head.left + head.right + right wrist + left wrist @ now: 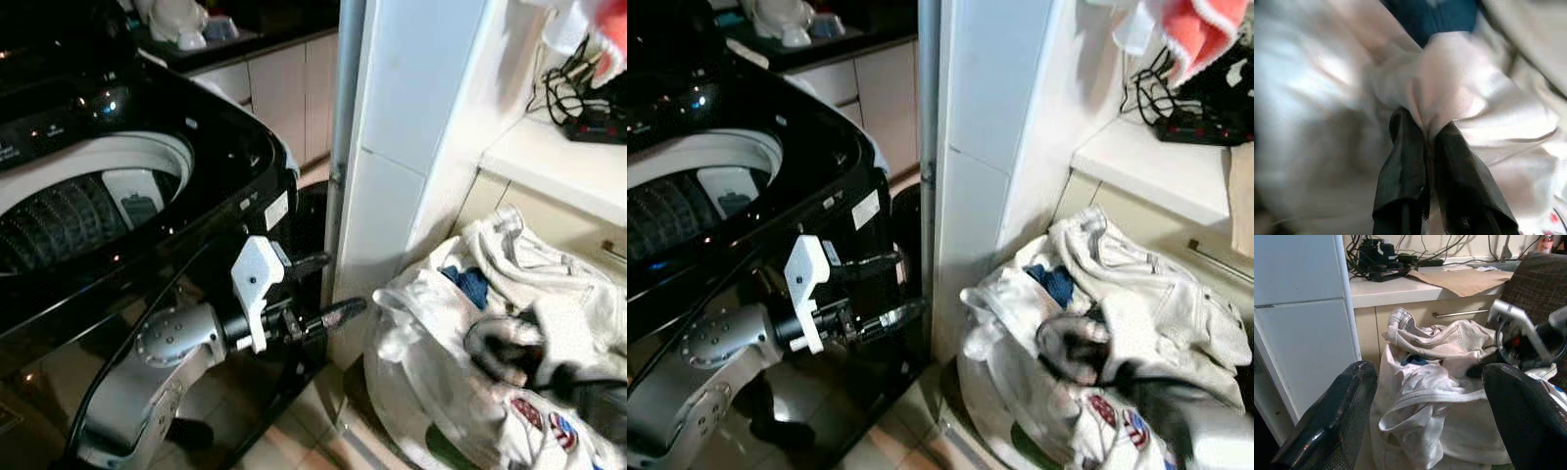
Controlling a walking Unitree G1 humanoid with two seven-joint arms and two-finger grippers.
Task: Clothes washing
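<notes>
A fold of white garment (1449, 88) is pinched between the closed fingers of the right pincer (1426, 147), down in the heaped laundry bag (411, 392) beside the white pillar (392, 147). The left pincer (328, 289) is held released, fingers spread, in front of the open black washing machine (108, 196), well apart from the clothes.

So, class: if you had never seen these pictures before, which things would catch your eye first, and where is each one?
First, the heap of white clothes spilling from a laundry bag on the floor at the robot's right, below a counter. The right claw is pinching a fold of that white cloth. Then the black top-loading washing machine on the left, lid up and drum open, with the left claw open in front of it.
</notes>
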